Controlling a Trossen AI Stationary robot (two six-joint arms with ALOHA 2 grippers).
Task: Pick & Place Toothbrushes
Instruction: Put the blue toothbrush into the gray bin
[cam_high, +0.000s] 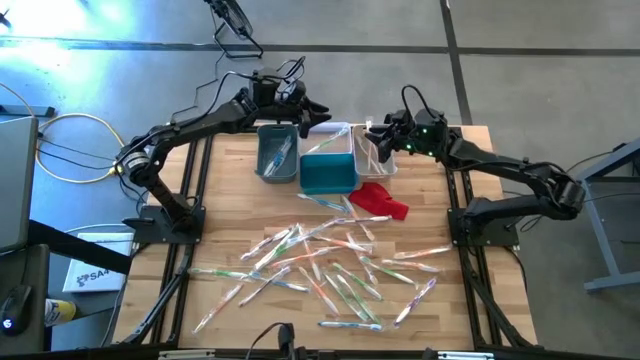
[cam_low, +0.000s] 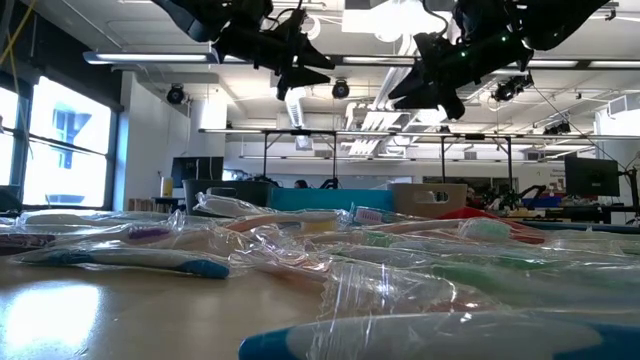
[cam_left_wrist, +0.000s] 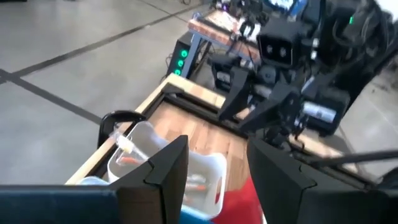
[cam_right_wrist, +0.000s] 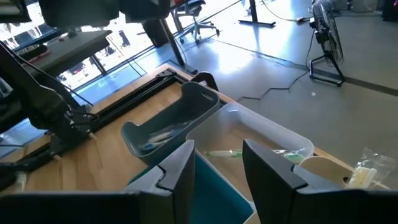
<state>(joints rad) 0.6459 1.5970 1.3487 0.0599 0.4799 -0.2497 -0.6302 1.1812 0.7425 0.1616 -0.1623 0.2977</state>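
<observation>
- Toothbrushes (cam_high: 320, 265) in clear wrappers lie strewn across the near half of the wooden table (cam_high: 220, 190), with a few more resting inside the bins at the far edge.
- Left gripper (cam_high: 312, 110) hangs raised above the far edge beside the grey bin (cam_high: 277, 152), its fingers (cam_left_wrist: 168, 165) parted with nothing between them.
- A teal bin (cam_high: 328, 172) sits at centre, a white bin (cam_high: 373, 152) just to its right, and a red cloth (cam_high: 382, 199) lies in front of them.
- Right gripper (cam_high: 372, 140) hovers over the white bin, its fingers (cam_right_wrist: 180, 168) spread apart and empty.
</observation>
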